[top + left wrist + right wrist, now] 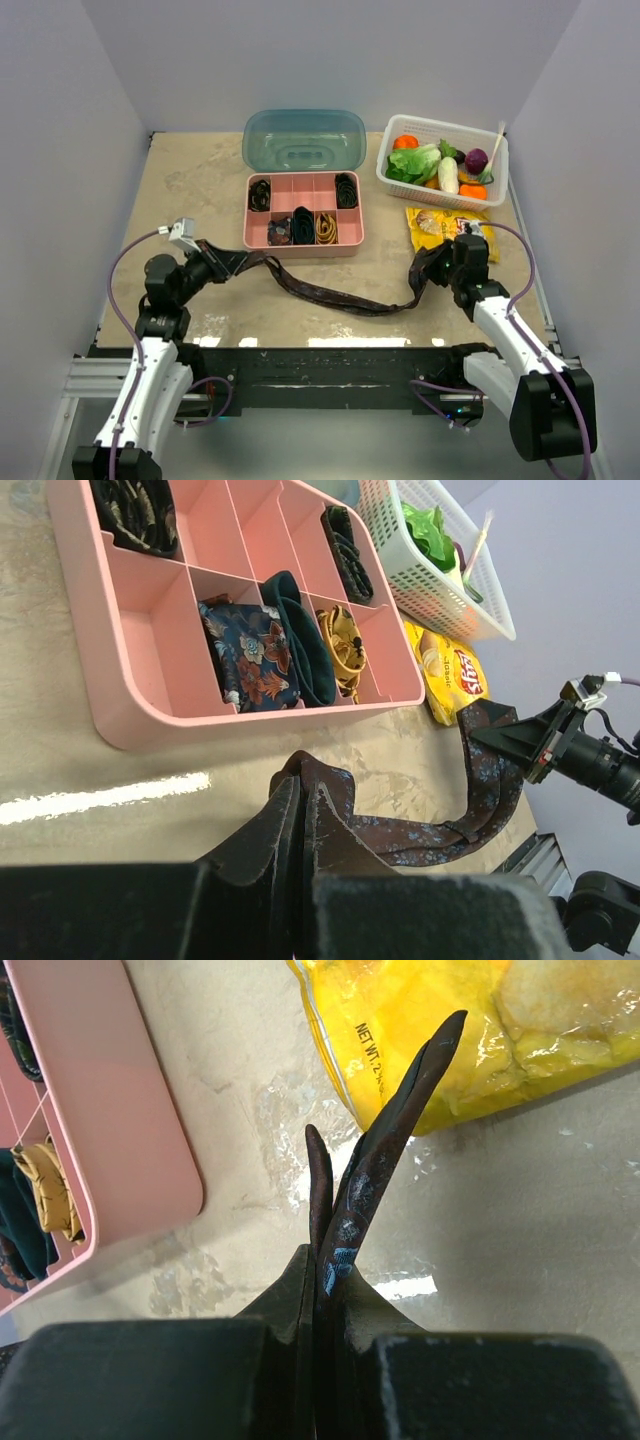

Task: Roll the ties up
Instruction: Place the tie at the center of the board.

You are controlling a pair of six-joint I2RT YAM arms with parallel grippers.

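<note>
Brown-maroon tie (330,297) strung btwn both arms, in front of pink box (300,249).
L gripper (222,262) pinched tight on one end, front-left of box; R gripper (420,270) pinched on other end, front-right.

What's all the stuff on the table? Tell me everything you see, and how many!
table: 1, beige, under everything
box: 1, pink, mid-table
lid: 1, teal, behind the box
rolled ties: 5, two dark, one flowery blue, one teal, one gold, in the box's compartments
long tie: 1, dark maroon, strung across the table's near side
basket: 1, white, far right
toy vegetables: several, mixed colours, in the basket
chip bag: 1, yellow, in front of the basket
left end effector: 1, black, shut on the long tie
right end effector: 1, black, shut on the long tie
</note>
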